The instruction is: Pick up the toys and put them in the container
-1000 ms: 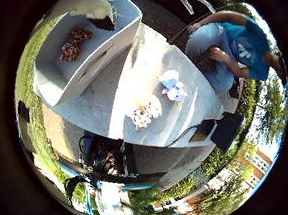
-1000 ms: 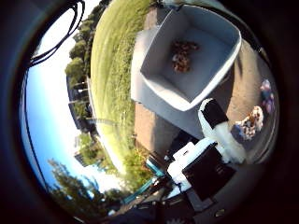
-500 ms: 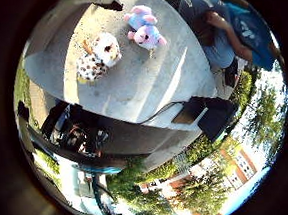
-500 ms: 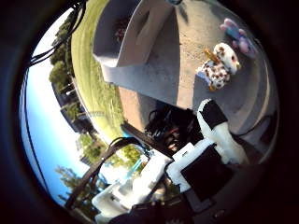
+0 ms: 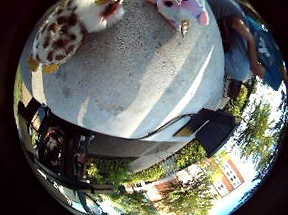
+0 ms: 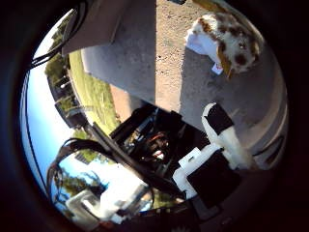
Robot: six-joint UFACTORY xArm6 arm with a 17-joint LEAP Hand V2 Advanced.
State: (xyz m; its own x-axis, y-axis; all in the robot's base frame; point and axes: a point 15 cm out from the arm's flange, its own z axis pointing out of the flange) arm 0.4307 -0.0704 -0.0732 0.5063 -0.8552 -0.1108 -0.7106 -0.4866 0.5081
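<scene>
Spotted toy (image 5: 65, 31) apparently lies lengthwise on table (image 5: 131, 78)

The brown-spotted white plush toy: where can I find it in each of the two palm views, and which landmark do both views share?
Little finger side palm view: the brown-spotted white plush toy lies on the grey table, beside the pink and white plush toy.
Thumb side palm view: the same toy is on the table, beyond the robot hand.
Shared landmark: the grey table, whose near edge runs through both views.

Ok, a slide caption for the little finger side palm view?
Palm camera over a grey table with a spotted plush toy and a pink plush toy.
</scene>
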